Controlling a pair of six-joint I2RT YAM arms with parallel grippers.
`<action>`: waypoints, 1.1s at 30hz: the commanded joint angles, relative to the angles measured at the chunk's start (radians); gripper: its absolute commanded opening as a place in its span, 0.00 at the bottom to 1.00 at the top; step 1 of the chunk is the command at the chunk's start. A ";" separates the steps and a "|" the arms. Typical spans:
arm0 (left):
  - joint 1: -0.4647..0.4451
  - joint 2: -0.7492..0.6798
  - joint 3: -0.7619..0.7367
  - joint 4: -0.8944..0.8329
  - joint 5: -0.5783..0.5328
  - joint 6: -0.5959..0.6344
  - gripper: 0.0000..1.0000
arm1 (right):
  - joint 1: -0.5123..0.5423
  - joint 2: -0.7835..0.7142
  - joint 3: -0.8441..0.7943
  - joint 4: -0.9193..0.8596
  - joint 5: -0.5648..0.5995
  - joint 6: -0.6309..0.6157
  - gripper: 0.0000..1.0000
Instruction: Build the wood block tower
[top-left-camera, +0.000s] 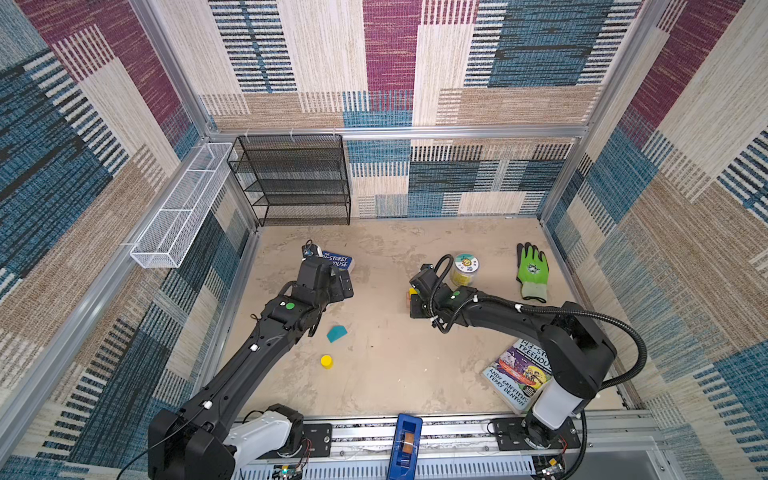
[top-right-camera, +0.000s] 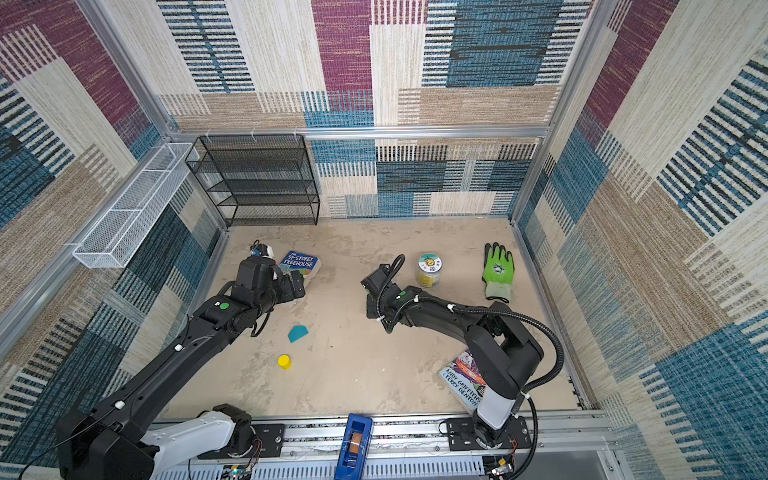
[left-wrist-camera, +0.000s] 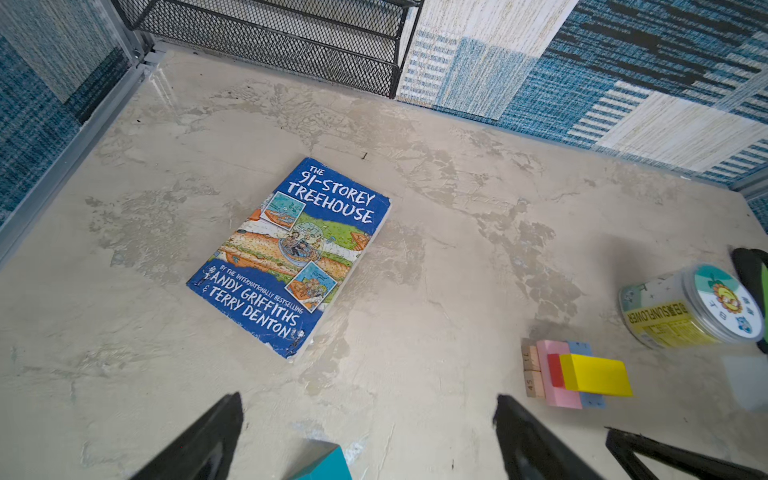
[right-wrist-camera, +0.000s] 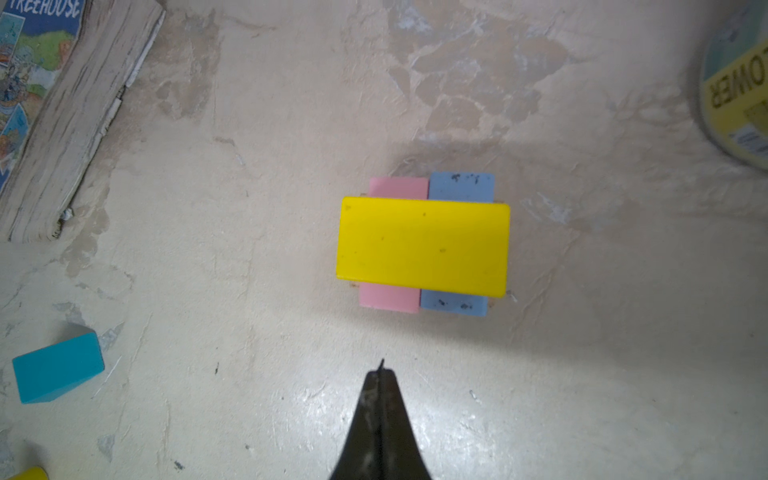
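Note:
The tower (left-wrist-camera: 573, 374) stands mid-table: two plain wood slabs (left-wrist-camera: 532, 370) at the bottom, pink (right-wrist-camera: 395, 187) and light blue (right-wrist-camera: 461, 187) blocks side by side, a red block (left-wrist-camera: 555, 370), and a yellow block (right-wrist-camera: 424, 245) on top. My right gripper (right-wrist-camera: 381, 370) hovers above it, shut and empty, and hides most of it in both top views. The teal house-shaped piece (top-left-camera: 336, 333) and the yellow cylinder (top-left-camera: 326, 361) lie loose on the table to the left. My left gripper (left-wrist-camera: 368, 401) is open and empty, just beyond the teal piece (left-wrist-camera: 322, 463).
A blue paperback (left-wrist-camera: 291, 257) lies ahead of the left gripper. The yellow jar (top-left-camera: 465, 270) stands behind the tower, and a green glove (top-left-camera: 532, 270) lies further right. A second book (top-left-camera: 519, 378) lies under the right arm. A black mesh rack (top-left-camera: 295, 178) stands at the back left.

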 joint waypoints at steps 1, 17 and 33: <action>0.002 0.004 0.006 0.032 0.012 0.009 0.99 | 0.001 0.007 0.010 0.046 0.019 0.014 0.00; 0.011 0.010 0.003 0.033 0.021 0.005 0.99 | 0.001 0.029 0.016 0.077 0.012 0.034 0.00; 0.018 0.011 -0.002 0.035 0.027 0.002 0.99 | 0.000 0.038 0.020 0.095 0.024 0.056 0.00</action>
